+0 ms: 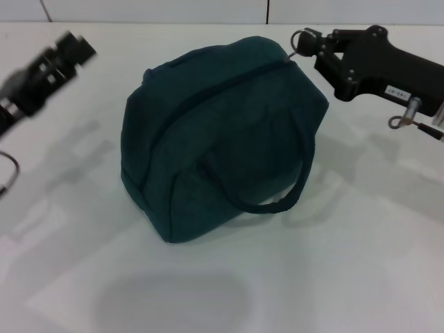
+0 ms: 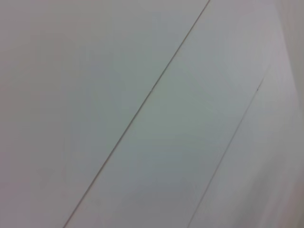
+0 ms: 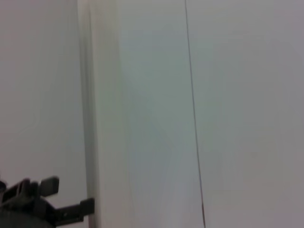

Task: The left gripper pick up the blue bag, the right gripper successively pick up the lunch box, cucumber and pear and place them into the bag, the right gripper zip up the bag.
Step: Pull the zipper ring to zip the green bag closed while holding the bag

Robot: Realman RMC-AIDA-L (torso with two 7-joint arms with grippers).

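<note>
The blue bag (image 1: 222, 139) stands on the white table (image 1: 361, 263) in the head view, closed along its top, with one loop handle (image 1: 277, 201) hanging down its front. My right gripper (image 1: 305, 40) is at the bag's far right top corner, shut on the metal ring zipper pull (image 1: 298, 39). My left gripper (image 1: 78, 47) is blurred at the far left, apart from the bag and holding nothing that I can see. The lunch box, cucumber and pear are out of view. The wrist views show mostly white surfaces.
A thin cable loop (image 1: 399, 123) hangs under the right arm, and another (image 1: 8, 170) is at the left edge. A black gripper part (image 3: 42, 204) shows in the corner of the right wrist view. A wall (image 1: 208, 10) runs behind the table.
</note>
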